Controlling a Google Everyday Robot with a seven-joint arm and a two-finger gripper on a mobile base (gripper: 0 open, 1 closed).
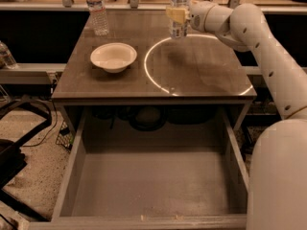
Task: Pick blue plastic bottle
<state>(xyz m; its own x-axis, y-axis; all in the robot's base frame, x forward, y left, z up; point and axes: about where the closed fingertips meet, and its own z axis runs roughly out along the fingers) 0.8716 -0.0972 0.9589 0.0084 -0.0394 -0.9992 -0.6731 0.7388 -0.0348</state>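
The arm (268,51) reaches in from the right, stretched across the far edge of the tabletop (206,75), and the hand (178,14) is at the back, near the middle of that far edge. It is clenched on the bottle (179,28): one yellowish finger (173,14) presses against the front of the body, about halfway up. The bottle stands upright in that grasp, its pale label wrapping most of it, the top reaching the upper edge of the view. Its base appears to sit just clear of the tabletop, with a dark shadow (176,51) on the wood below it.

A bright ring of light (147,73) curves across the tabletop, and the bottle is right over the far rim of that ring. Over on the left, a white bowl (113,57) sits just outside the ring, open side up. Behind the bowl, at the far left corner, a water bottle (98,14) stands upright, well apart from the hand.

Below the tabletop, a wide grey drawer (148,181) is pulled out toward the camera. The robot's white body (278,176) fills the lower right corner. Another clear bottle (5,55) peeks in at the left edge, off the tabletop, and dark cables (29,114) trail over the speckled floor on that side.
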